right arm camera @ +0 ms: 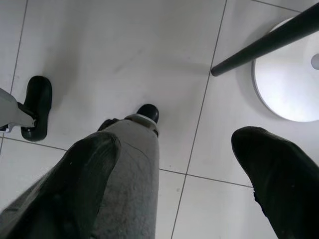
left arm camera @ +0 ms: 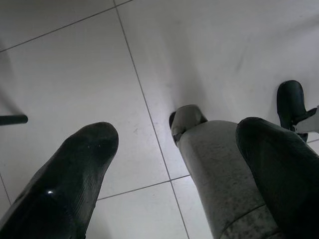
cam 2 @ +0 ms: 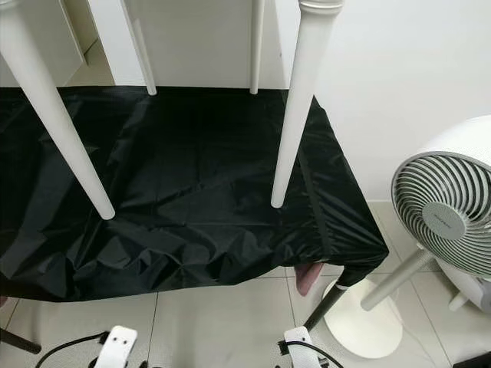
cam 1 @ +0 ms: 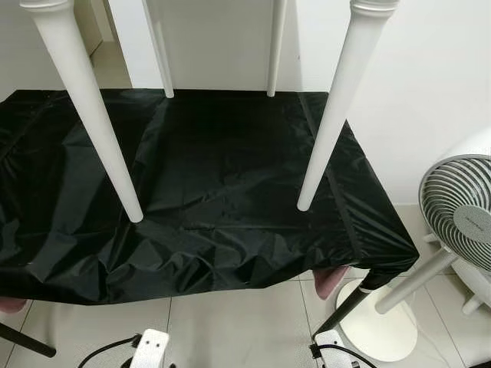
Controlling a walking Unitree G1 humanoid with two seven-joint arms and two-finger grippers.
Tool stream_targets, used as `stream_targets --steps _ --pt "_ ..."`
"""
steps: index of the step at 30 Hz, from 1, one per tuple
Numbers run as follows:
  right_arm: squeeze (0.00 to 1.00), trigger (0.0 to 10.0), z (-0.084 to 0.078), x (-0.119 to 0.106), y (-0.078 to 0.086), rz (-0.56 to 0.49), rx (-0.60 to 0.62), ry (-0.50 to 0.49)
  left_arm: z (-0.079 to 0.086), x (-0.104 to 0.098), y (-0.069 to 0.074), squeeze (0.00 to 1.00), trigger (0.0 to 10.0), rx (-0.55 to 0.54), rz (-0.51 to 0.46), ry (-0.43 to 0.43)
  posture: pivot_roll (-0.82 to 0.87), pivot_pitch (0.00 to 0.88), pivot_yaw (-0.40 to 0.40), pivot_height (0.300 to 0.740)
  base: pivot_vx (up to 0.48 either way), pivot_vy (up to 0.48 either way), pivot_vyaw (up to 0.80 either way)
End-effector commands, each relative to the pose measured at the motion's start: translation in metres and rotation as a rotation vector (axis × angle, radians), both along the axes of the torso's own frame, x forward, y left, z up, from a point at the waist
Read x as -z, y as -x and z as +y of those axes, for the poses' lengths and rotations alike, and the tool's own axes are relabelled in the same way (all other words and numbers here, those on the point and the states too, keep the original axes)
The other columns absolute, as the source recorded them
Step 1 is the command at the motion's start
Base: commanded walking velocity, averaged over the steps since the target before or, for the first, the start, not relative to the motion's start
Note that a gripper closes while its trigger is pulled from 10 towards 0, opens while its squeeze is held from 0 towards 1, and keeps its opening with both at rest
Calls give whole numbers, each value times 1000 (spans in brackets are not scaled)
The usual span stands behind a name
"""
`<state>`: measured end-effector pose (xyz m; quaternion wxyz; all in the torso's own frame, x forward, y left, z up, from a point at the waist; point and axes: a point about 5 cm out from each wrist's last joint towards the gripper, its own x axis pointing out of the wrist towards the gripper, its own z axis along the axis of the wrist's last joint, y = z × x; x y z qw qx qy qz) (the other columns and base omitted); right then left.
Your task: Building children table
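Head views: a children table stands on a work surface draped in a black cover [cam 1: 230,199], its top hidden above the frame edge and four white legs pointing down onto the cover. The near left leg [cam 1: 88,107] ends at about 9 o'clock of the cover's centre; the near right leg [cam 1: 334,115] ends at about 3 o'clock; the two far legs [cam 1: 161,54] sit toward 12 o'clock against the white wall. A white pedestal fan [cam 1: 460,215] stands at 4 o'clock, just beside the cover's corner, its round base [cam 1: 376,322] on the tiled floor [cam 1: 230,330].

Wrist views: both arms hang low. The left gripper [left arm camera: 179,164] points at the floor with its fingers spread and nothing between them; the right gripper [right arm camera: 199,164] is likewise parted and empty, with the fan base at its far side.

Handling judgement: the legs look rigid, smooth and tapered, probably painted wood or plastic, so light but liable to slide through the pads near the thin tip. The thicker upper section, close to the collar, offers a firmer hold. The assembly seems top-heavy on slender supports; a sideways push could tip it. The cover is glossy, loose and wrinkled, so feet may skid on it.
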<state>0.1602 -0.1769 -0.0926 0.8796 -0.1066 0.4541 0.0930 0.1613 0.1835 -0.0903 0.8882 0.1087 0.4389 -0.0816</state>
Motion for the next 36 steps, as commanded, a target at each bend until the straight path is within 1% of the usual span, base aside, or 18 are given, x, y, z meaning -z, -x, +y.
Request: stream_targets --steps 1,3,4,5,6,10,13,17,19,20,21,30,36 --pt "0 10000 -3 2 3 27 3 6 9 4 8 0 10000 -88 37 -45 116 0 -19 740 0 0 0" --pt "0 10000 -3 2 3 27 3 6 9 4 8 0 10000 -88 37 -45 116 0 -19 740 0 0 0" --pt "0 10000 -3 2 3 26 9 4 12 4 10 0 10000 -102 46 -63 121 0 -19 740 0 0 0" --pt "0 10000 -3 2 3 26 9 4 12 4 10 0 10000 -102 46 -63 121 0 -19 740 0 0 0" --pt "0 10000 -2 2 3 33 11 -3 14 6 14 0 10000 -154 60 -53 134 0 -23 740 0 0 0" --pt "0 10000 1 2 3 39 7 -6 11 7 17 0 10000 -151 70 -45 137 0 -27 740 0 0 0" --pt "0 10000 3 3 4 43 5 -7 8 8 18 0 10000 -140 76 -42 137 0 -30 740 0 0 0" --pt "0 10000 3 3 4 47 7 -8 -2 9 18 0 10000 -117 73 -23 129 0 -31 740 0 0 0" --pt "0 10000 0 3 5 50 11 -3 -8 11 21 0 10000 -106 80 -16 126 0 -31 740 0 0 0" --pt "0 10000 0 3 5 50 11 -3 -8 11 21 0 10000 -106 80 -16 126 0 -31 740 0 0 0" --pt "0 10000 -3 4 8 57 11 5 -13 13 26 0 10000 -88 98 -22 121 0 -30 740 0 0 0" --pt "0 10000 -6 4 9 64 16 9 -11 13 25 0 10000 -88 102 -24 112 0 -41 740 0 0 0" --pt "0 10000 -7 5 10 68 24 9 -10 11 21 0 10000 -85 100 -28 98 0 -28 740 0 0 0"
